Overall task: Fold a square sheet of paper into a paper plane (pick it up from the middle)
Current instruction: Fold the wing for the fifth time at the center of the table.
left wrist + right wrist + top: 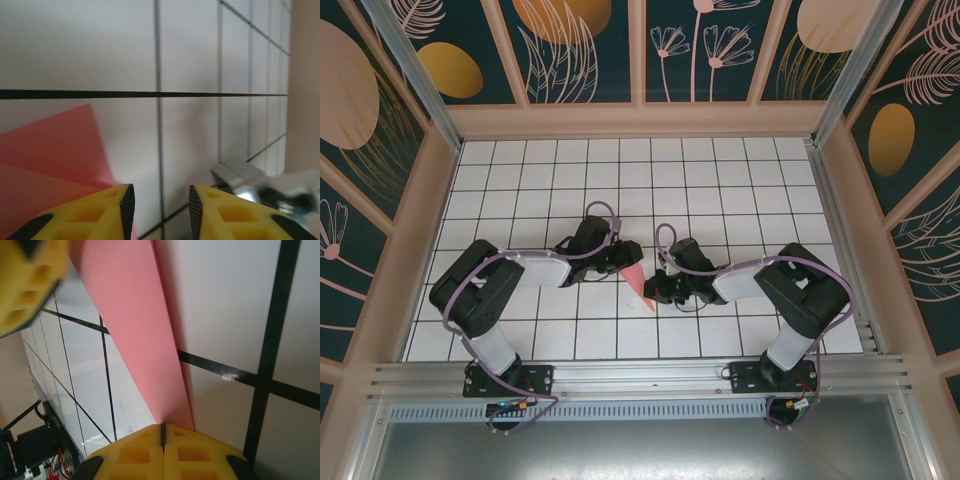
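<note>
Folding looks well advanced but unfinished: the sheet of paper [638, 282], already a narrow, creased, pointed wedge, sits mid-surface [720, 180] toward the near edge, under the closed right claw [162, 432], while the left claw [161, 200], narrowly parted and empty, hovers just beside it.

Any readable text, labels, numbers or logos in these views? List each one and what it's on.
No readable text in any view.
Pink-red folded paper sheet: plain, no print.
Dark floral wall panels: drawings only, no words.
White grid-tiled table: black lines only.
Small board below the left arm's base: too small to make out any marking.
</note>
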